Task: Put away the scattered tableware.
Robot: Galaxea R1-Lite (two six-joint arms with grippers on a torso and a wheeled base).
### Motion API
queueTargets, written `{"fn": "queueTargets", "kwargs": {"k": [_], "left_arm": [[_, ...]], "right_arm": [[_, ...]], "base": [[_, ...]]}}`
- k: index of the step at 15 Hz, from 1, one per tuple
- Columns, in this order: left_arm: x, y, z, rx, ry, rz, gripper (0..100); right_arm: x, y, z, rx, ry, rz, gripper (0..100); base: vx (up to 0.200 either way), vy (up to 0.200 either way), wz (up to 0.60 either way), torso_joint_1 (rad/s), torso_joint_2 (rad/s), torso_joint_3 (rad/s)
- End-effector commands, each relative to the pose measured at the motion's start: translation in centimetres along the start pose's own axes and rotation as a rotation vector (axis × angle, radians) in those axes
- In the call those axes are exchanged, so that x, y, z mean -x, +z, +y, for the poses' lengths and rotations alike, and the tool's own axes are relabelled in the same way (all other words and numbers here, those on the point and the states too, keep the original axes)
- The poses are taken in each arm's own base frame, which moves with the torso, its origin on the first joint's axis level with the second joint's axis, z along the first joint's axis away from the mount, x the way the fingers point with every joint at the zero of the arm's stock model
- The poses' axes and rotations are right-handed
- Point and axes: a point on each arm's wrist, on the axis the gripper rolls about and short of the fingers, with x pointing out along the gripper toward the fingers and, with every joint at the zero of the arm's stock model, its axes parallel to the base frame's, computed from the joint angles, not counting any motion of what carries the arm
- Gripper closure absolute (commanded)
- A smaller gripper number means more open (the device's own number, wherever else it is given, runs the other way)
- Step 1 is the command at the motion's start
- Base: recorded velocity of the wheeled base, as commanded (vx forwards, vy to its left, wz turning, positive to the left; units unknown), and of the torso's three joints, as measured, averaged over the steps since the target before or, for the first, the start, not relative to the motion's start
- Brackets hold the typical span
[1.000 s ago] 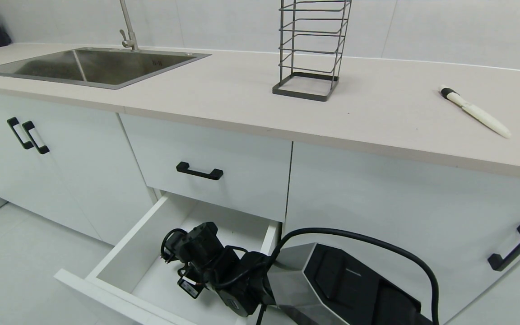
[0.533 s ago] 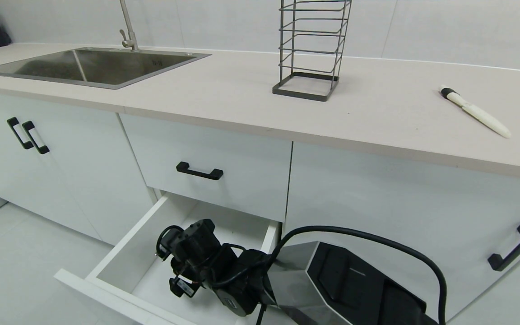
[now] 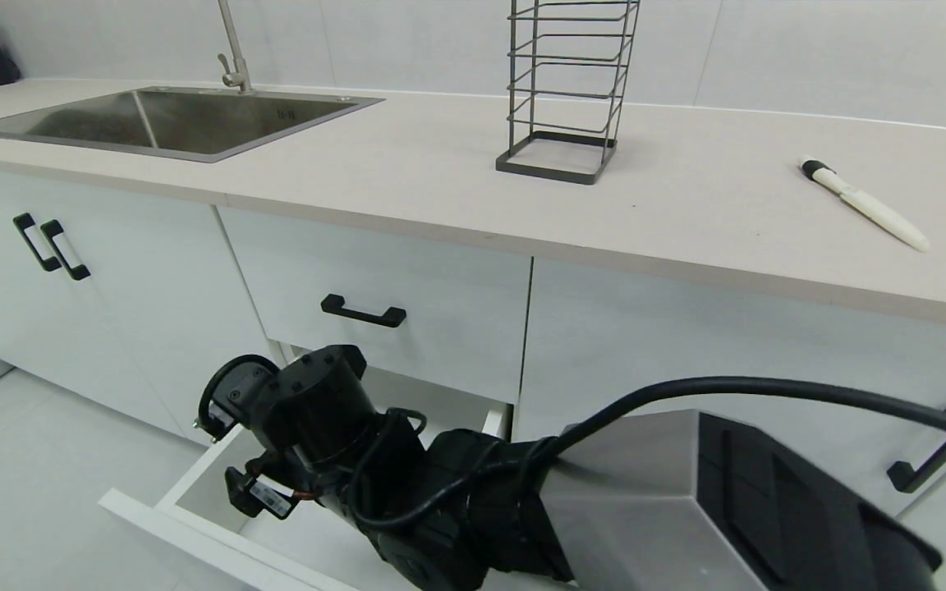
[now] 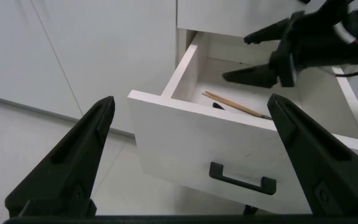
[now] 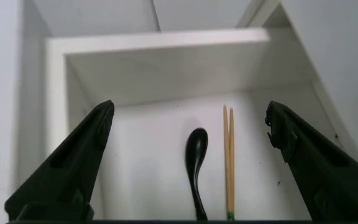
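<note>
The lower drawer (image 3: 163, 523) stands pulled out under the counter. On its floor lie a black spoon (image 5: 196, 167) and a pair of wooden chopsticks (image 5: 229, 163), side by side. My right gripper (image 5: 190, 109) hangs open above them with nothing between its fingers; from outside, the right gripper (image 4: 246, 57) shows over the drawer's back part. My left gripper (image 4: 191, 106) is open and empty, in front of the drawer front (image 4: 185, 140) and facing it. The chopsticks (image 4: 235, 104) show over that front's top edge. A white utensil with a black end (image 3: 863, 203) lies on the counter at the right.
A dark wire rack (image 3: 569, 90) stands at the middle back of the counter, and a steel sink (image 3: 161, 119) with a tap is at the left. A closed drawer with a black handle (image 3: 362, 313) sits right above the open one. White cabinet doors flank it.
My right arm has risen out of the drawer and swung left and toward the camera; its wrist now sits over the drawer's left wall. Nothing on the counter has moved.
</note>
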Motion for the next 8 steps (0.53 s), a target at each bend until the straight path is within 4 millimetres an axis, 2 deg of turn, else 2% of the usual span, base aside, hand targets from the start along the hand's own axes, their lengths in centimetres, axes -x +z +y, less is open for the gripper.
{"fn": "queueTargets", "kwargs": {"k": [1, 2, 5, 8], "left_arm": [[0.0, 0.0, 0.0, 0.000, 0.000, 0.001, 0], [0.0, 0.0, 0.0, 0.000, 0.000, 0.001, 0], [0.0, 0.0, 0.0, 0.000, 0.001, 0.001, 0], [0.0, 0.0, 0.0, 0.000, 0.001, 0.001, 0]], "right_arm": [[5.6, 1.4, -0.7, 0.053, -0.026, -0.150, 0], [7.9, 0.6, -1.1, 0.064, -0.045, -0.204, 0], [12.5, -1.5, -1.6, 0.051, -0.055, -0.291, 0], [15.9, -0.8, -3.3, 0.046, -0.044, -0.332, 0]], "base": [[0.000, 0.000, 0.00, 0.000, 0.00, 0.000], [0.000, 0.000, 0.00, 0.000, 0.00, 0.000], [0.000, 0.000, 0.00, 0.000, 0.00, 0.000], [0.000, 0.000, 0.00, 0.000, 0.00, 0.000]]}}
